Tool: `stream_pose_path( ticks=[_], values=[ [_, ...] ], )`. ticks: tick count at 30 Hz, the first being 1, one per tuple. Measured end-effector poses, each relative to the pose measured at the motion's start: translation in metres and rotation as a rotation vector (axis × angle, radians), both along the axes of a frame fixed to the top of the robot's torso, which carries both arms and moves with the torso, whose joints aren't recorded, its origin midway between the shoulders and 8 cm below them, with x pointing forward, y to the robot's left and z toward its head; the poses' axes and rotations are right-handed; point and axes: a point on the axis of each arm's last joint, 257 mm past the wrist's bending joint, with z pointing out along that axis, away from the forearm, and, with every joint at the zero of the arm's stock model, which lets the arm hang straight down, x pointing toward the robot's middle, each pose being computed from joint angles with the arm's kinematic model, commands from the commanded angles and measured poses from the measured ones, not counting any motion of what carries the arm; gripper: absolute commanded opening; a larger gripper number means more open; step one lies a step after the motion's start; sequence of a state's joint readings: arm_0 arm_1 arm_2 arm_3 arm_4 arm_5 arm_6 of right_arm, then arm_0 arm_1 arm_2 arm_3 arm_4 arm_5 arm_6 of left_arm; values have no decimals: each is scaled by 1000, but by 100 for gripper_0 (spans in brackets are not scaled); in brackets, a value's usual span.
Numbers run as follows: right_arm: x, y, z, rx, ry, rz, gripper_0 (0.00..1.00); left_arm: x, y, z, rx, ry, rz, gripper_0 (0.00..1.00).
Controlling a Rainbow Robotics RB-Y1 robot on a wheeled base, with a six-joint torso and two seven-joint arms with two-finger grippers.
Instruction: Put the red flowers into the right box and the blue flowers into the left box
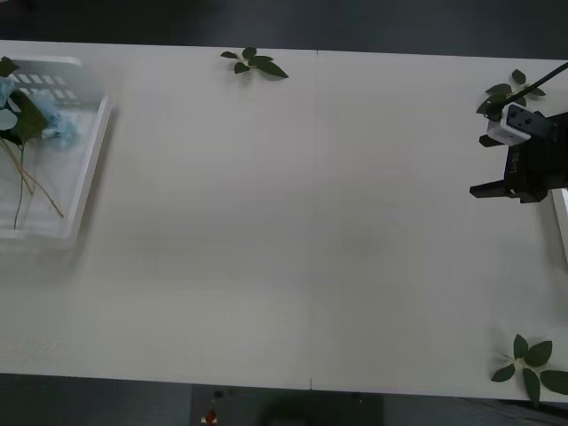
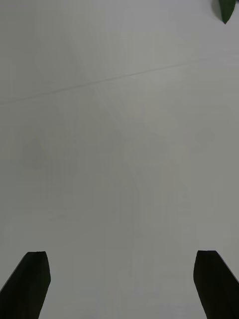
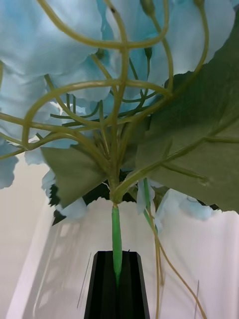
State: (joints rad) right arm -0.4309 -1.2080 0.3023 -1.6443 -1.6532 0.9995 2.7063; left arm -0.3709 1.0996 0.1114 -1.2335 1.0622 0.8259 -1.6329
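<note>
The middle of the surface [image 1: 293,231] lies bare from near edge to far edge, a wide lane for any tool. Leaf sprigs sit at the margins: one at the far edge [image 1: 255,63], one at the near right corner [image 1: 532,362], one far right [image 1: 508,90] beside the right tool [image 1: 499,189]. The slotted tray [image 1: 89,160] with blue flowers [image 1: 35,115] blocks the far left corner. A white rim [image 1: 561,226] borders the right edge.

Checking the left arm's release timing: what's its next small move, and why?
Probably open the left hand to drop its stem: it is shut on a blue flower above the left box, where blue flowers already lie. The right hand hangs open.
</note>
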Motion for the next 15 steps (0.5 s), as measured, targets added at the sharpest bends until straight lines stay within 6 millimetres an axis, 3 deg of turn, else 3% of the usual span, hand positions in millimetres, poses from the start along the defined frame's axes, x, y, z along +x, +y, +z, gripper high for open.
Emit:
stream_pose_path(
  ticks=[4, 15],
  values=[
    [0, 1, 0, 1, 0, 1, 84, 17, -9, -4, -52, -91, 36, 0],
    [0, 1, 0, 2, 0, 1, 84, 31, -34, -46, -88, -124, 38, 0]
  ],
)
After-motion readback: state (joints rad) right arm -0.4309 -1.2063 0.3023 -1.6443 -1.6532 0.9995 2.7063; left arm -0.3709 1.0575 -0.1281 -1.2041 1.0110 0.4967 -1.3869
